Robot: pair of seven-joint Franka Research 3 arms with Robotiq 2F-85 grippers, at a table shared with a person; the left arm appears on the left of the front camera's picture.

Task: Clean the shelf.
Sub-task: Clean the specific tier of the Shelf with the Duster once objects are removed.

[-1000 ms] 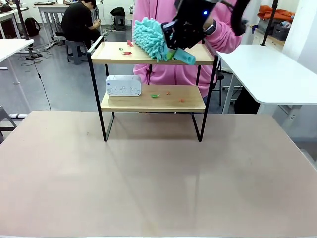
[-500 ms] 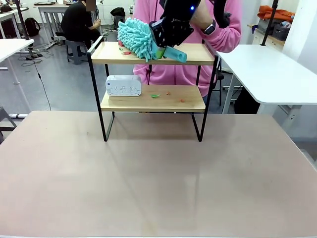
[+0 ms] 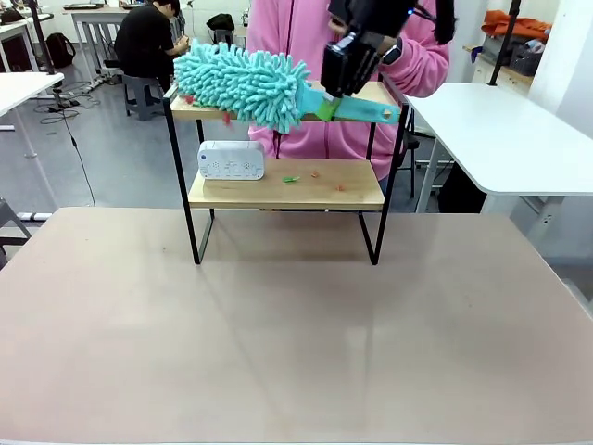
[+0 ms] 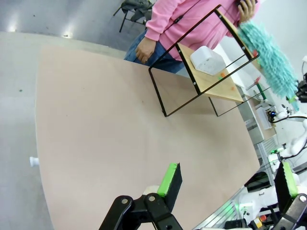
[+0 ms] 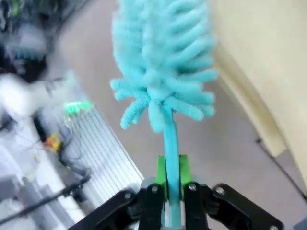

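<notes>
The shelf [image 3: 361,190] stands at the table's far side, with two light wooden boards in a black frame. A fluffy teal duster [image 3: 243,83] lies lengthwise over the top board, its head reaching the left end. My right gripper [image 3: 339,91] is shut on the duster's handle just right of the head. In the right wrist view the handle [image 5: 170,139] runs up between the shut fingers [image 5: 161,178] to the duster head [image 5: 163,62]. Small green and red scraps [image 3: 291,179] lie on the lower board. My left gripper [image 4: 228,182] hangs open over the table, holding nothing.
A white box [image 3: 231,159] sits on the left of the lower board. A person in a pink top [image 3: 296,37] stands right behind the shelf. White tables stand at the right [image 3: 505,139] and far left [image 3: 23,85]. The tan table [image 3: 296,324] spreads out in front.
My right gripper has swept the duster left along the top board; its head went from the middle to the left end and now lies stretched out sideways.
</notes>
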